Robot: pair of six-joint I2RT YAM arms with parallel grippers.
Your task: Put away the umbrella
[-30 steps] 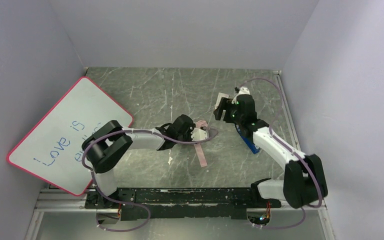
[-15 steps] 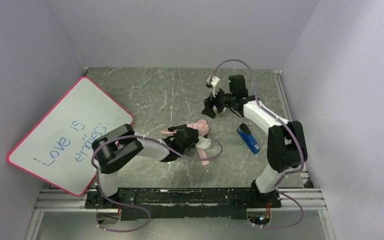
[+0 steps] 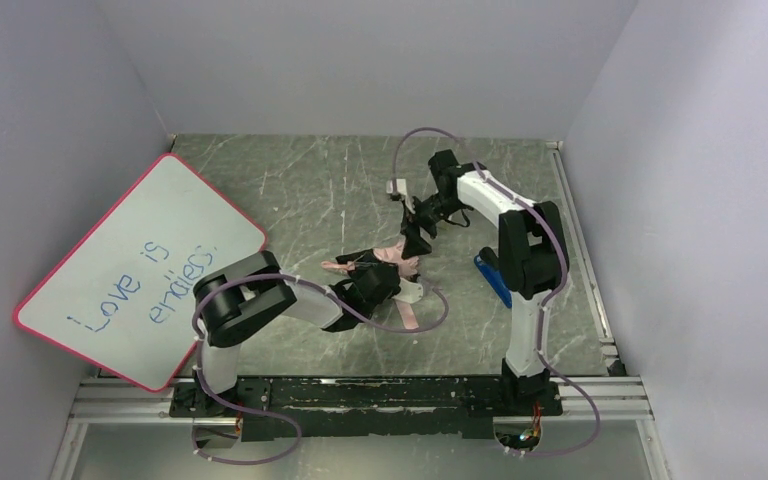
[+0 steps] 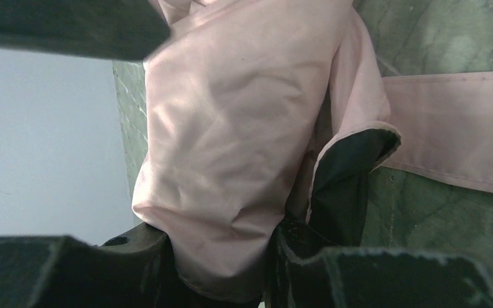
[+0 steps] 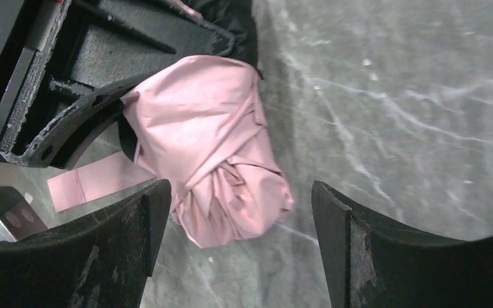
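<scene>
The umbrella [image 3: 392, 256] lies folded mid-table, pale pink outside with a black inner face [image 4: 346, 173] showing at one fold. My left gripper [image 3: 380, 280] is shut on its bundled fabric [image 4: 231, 128], a finger on each side. The pink strap [image 3: 406, 318] trails loose on the table toward the near edge. My right gripper [image 3: 415, 236] hangs open just over the umbrella's far end; in the right wrist view the twisted pink tip [image 5: 231, 192] sits between the fingers without touching them. The left gripper's black fingers [image 5: 83, 77] show there at upper left. The handle is hidden.
A pink-framed whiteboard [image 3: 130, 270] with blue writing leans against the left wall. A blue object [image 3: 493, 278] lies on the table right of the umbrella, beside the right arm. Grey walls close the back and both sides.
The right arm has swung left and down from the back right to the umbrella's far end, its jaws opening wider. The left gripper has stayed in place with the umbrella.
</scene>
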